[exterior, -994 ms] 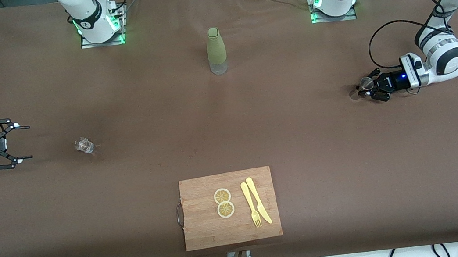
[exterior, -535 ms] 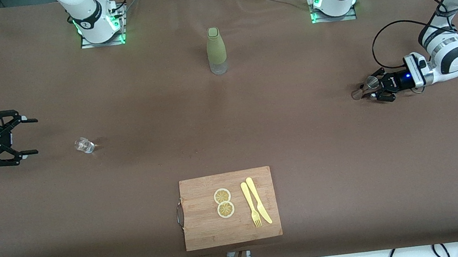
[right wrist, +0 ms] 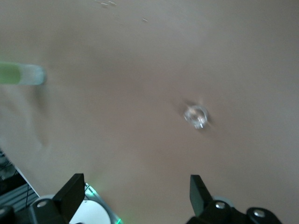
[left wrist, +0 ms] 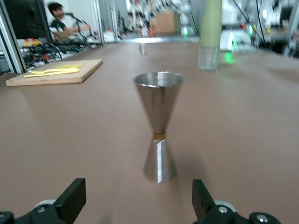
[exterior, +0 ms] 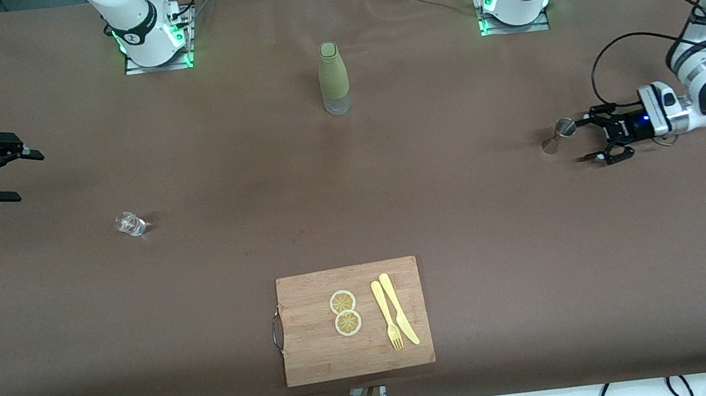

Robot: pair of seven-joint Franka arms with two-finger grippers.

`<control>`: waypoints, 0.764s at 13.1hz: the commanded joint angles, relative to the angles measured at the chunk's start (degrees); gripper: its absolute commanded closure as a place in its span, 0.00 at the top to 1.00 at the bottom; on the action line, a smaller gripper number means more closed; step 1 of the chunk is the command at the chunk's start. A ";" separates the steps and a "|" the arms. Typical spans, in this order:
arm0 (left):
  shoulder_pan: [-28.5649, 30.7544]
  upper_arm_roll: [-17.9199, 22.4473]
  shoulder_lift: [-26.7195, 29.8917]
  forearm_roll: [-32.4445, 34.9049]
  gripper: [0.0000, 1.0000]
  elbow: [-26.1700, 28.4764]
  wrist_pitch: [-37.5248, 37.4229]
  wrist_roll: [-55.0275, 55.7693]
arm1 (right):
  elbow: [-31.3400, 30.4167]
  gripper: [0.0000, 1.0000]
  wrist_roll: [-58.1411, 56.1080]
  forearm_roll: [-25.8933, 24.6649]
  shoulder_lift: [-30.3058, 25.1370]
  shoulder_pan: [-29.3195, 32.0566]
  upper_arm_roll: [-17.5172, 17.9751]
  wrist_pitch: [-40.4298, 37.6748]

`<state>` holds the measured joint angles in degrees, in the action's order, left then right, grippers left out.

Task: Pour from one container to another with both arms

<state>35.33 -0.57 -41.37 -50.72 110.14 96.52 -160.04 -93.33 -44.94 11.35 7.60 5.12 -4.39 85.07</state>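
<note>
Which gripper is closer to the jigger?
Left. The left gripper sits right beside the jigger, jaws open and clear of it; the right gripper is up at the right arm's end.

Even overhead light, bright, w/ soft short shadows beside bottle (exterior: 333,78) and jigger (exterior: 557,134). Green base LEDs glow on the table (exterior: 464,210). Right wrist view is smeared (glass (right wrist: 196,115) a blur); left wrist background is out of focus, steel glints.

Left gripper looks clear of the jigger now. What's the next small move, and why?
Probably draw the left gripper straight back from the jigger: it stands upright on the table, untouched between open fingers. The right gripper is open, away from the glass tumbler.
</note>
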 commanded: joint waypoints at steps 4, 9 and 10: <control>-0.53 1.01 12.08 7.72 1.00 -0.37 6.92 -1.03 | -5.27 1.00 39.42 -11.34 -11.10 -9.51 -0.97 1.32; -4.39 0.84 25.35 20.54 1.00 -0.28 11.32 29.55 | -4.93 1.00 44.85 -11.43 -10.32 -9.34 -1.06 5.79; -5.70 0.84 27.37 22.83 1.00 -0.28 11.24 34.83 | -5.02 1.00 44.67 -11.17 -9.98 -9.34 -1.06 5.63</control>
<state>32.57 -0.21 -19.29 -32.09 107.58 106.33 -134.48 -97.22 -1.54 0.83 -2.14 -3.91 -5.37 89.17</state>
